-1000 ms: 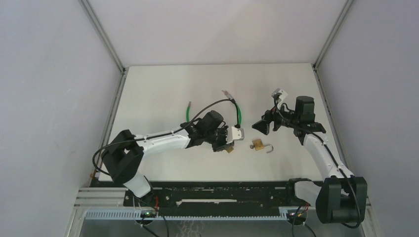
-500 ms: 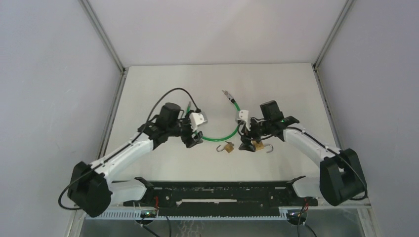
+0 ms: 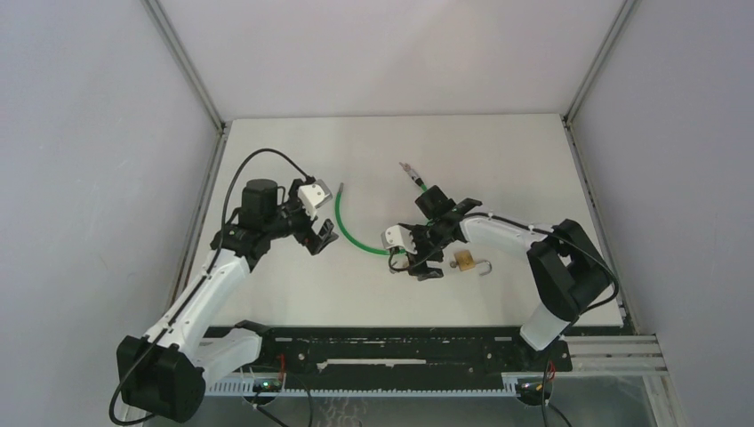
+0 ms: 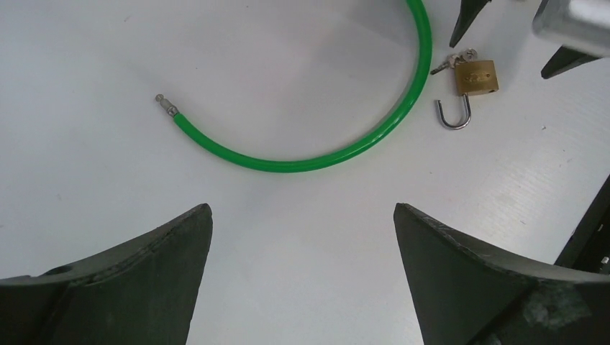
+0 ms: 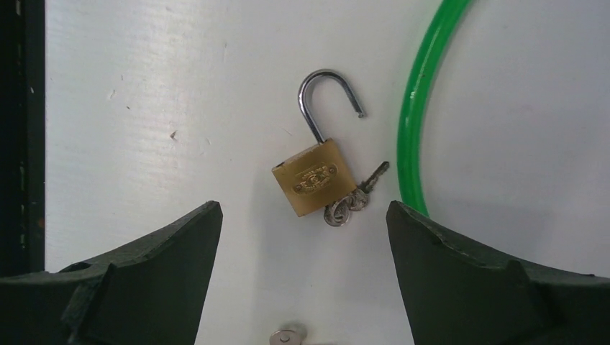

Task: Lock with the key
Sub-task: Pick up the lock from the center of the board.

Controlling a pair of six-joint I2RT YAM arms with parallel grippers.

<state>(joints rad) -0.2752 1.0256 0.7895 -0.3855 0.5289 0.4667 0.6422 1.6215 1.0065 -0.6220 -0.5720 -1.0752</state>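
Note:
A brass padlock (image 5: 313, 180) lies flat on the white table with its shackle (image 5: 327, 93) swung open. A small bunch of keys (image 5: 352, 203) rests at its base. My right gripper (image 5: 302, 205) hovers open just above it, holding nothing. In the top view this gripper (image 3: 418, 258) covers most of that padlock. The left wrist view shows the same padlock (image 4: 475, 77) and keys (image 4: 449, 61) between the right fingertips (image 4: 464, 18). My left gripper (image 4: 302, 208) is open and empty, off to the left (image 3: 318, 238) above bare table.
A green cable (image 3: 351, 233) curves across the table (image 3: 267, 160) between the two grippers, passing close beside the keys (image 5: 413, 122). A second brass padlock (image 3: 463, 260) with an open shackle lies just right of the right gripper. Grey walls enclose the table.
My left gripper opened, left the padlock with keys on the table and pulled back to the left. The right arm swung left and now hovers over that padlock.

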